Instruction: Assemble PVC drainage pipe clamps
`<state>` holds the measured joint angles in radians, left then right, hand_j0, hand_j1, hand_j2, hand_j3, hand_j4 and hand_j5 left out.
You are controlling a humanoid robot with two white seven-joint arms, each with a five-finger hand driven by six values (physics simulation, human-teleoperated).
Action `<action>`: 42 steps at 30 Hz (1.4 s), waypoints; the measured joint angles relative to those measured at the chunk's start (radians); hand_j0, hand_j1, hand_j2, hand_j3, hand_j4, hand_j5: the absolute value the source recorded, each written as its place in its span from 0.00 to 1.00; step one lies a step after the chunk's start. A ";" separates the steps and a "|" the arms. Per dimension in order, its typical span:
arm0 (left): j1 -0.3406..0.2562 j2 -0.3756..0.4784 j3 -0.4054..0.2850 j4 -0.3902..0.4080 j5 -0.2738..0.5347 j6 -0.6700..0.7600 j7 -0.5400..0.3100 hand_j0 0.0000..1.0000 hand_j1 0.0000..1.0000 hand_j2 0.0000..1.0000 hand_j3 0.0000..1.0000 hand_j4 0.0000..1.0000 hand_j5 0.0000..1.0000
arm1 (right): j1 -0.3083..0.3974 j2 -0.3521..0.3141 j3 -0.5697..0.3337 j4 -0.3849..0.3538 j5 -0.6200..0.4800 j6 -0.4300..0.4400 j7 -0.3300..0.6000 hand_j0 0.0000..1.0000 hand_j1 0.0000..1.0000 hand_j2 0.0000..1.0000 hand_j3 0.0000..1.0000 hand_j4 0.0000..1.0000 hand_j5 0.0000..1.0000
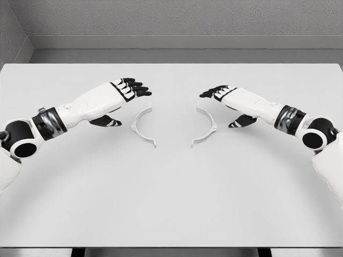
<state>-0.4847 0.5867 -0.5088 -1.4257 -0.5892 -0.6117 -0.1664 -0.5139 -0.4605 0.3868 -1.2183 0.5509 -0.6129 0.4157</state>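
Lying mid-bench [171, 203]: left clamp half [142, 127] and right clamp half [206, 126], apart, hollows facing. Left hand [126, 91] hovered at 10 o'clock, right hand [224, 95] at 2; fingers loosely spread, holding nothing.

White clamp halves [143, 127] on a pale grey table [171, 203] — each robot hand [128, 88] white with black fingers.
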 measured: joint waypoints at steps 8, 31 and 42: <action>-0.011 -0.021 -0.001 0.047 0.002 0.000 0.000 1.00 1.00 1.00 1.00 1.00 1.00 | 0.002 0.014 0.005 0.001 0.003 0.000 0.002 1.00 1.00 1.00 1.00 1.00 1.00; -0.038 -0.125 -0.001 0.234 0.001 0.000 0.000 1.00 1.00 1.00 1.00 1.00 1.00 | -0.011 0.045 0.020 0.034 0.009 0.000 0.004 1.00 1.00 1.00 1.00 1.00 1.00; -0.046 -0.144 0.000 0.271 0.001 0.000 0.000 1.00 1.00 1.00 1.00 1.00 1.00 | -0.025 0.057 0.019 0.063 0.011 0.000 0.004 1.00 1.00 1.00 1.00 1.00 1.00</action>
<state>-0.5308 0.4425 -0.5090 -1.1546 -0.5884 -0.6117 -0.1663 -0.5384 -0.4035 0.4058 -1.1555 0.5622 -0.6129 0.4193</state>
